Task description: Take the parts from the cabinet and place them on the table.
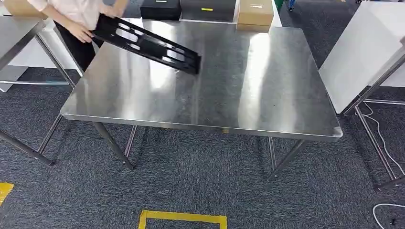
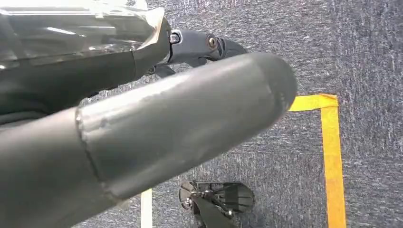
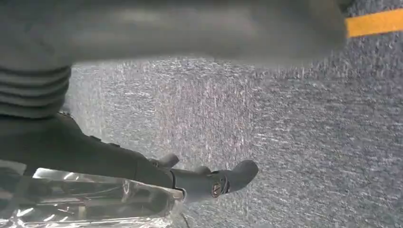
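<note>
While I am watching from the head view, a person's hand (image 1: pixel 81 32) is holding the black part (image 1: pixel 148 44) on the desk (image 1: pixel 267 86). Left robot hand (image 2: pixel 157 128) and right robot hand (image 3: pixel 190 178) are hanging over carpet, fingers apart, holding nothing.

We count one steel bench (image 1: pixel 267 95) in front of us, with part of a second one (image 1: pixel 14 33) at the far left edge. On the main bench lies one black slotted part (image 1: pixel 148 44), and one person (image 1: pixel 76 14) has two hands on it. Beyond the far edge we count four boxes: two dark (image 1: pixel 160 8) and two tan (image 1: pixel 255 13). Yellow tape (image 1: pixel 182 218) marks the carpet in two spots. Our two hands number one left hand (image 2: pixel 142 128) and one right hand (image 3: pixel 190 175).
</note>
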